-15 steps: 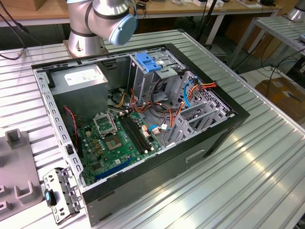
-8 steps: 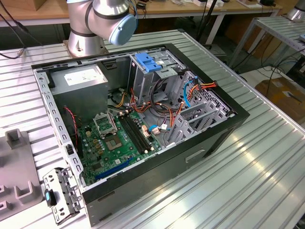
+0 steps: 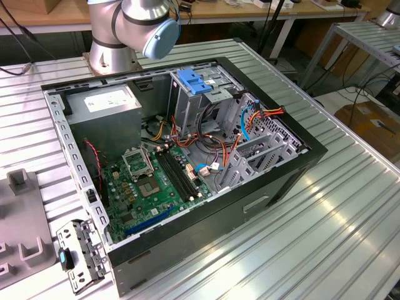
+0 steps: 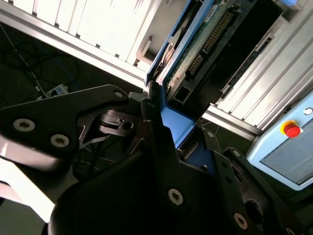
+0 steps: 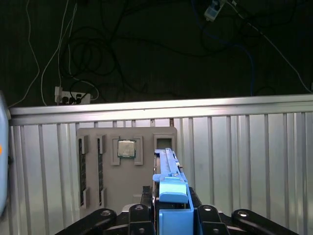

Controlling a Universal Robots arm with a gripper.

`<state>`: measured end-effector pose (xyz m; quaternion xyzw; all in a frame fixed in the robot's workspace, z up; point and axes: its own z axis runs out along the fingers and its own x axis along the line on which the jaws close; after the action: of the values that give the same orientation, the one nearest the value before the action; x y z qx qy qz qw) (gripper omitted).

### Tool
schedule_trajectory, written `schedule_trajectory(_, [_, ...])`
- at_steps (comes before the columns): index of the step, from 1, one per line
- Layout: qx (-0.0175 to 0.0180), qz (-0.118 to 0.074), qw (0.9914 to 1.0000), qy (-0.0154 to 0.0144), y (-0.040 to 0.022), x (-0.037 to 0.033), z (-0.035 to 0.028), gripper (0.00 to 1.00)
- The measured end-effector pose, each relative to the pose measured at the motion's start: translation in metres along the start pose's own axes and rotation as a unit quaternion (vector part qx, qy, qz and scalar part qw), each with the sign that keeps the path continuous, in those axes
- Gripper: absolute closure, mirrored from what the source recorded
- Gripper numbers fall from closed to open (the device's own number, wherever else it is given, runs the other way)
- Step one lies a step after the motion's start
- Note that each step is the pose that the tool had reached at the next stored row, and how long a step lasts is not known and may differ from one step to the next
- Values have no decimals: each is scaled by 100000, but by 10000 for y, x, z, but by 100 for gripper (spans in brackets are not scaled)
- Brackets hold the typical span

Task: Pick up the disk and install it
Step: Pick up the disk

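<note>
In the first wrist view, your gripper (image 5: 170, 200) is clamped on the disk (image 5: 167, 169), closed against both sides of its blue carrier. You see the disk edge-on, held clear of the ribbed desk (image 5: 244, 161). A grey fixture tray (image 5: 127, 188) carrying a small chip (image 5: 126, 148) lies beyond it. In the exterior view, the open computer case (image 3: 206, 237) rests on the desk.

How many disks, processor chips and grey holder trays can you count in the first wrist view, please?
disk, clamped in the gripper: 1
processor chip, seated in the tray: 1
grey holder tray, lying on the ribbed table: 1
Total: 3
</note>
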<state>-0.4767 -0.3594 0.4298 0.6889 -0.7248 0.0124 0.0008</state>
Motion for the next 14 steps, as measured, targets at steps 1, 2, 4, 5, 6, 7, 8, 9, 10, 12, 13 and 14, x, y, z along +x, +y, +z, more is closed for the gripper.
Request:
schedule_trajectory(1, [-5, 4, 100000, -1, 0, 0, -7, 63])
schedule_trajectory(2, [-10, 3, 100000, -1, 0, 0, -13, 63])
schedule_trajectory(4, [-27, 3, 100000, 0, 0, 0, -27, 63])
schedule_trajectory(5, [-31, 2, 100000, 1, 0, 0, -33, 63])
schedule_trajectory(6, [-37, 2, 100000, 1, 0, 1, -39, 63])
schedule_trajectory(7, [-45, 0, 100000, 0, -1, 1, -46, 63])
schedule_trajectory(8, [-59, 1, 100000, 4, -1, 1, -52, 63])
schedule_trajectory(9, [-61, 2, 100000, 3, -1, 1, -59, 63])
schedule_trajectory(10, [-66, 0, 100000, 2, -1, 1, -65, 63])
schedule_trajectory(12, [-79, 0, 100000, 4, -1, 1, -78, 63])
schedule_trajectory(13, [-97, 1, 100000, 5, -2, 1, -90, 63])
schedule_trajectory(14, [-106, -1, 100000, 5, -2, 2, -98, 63])
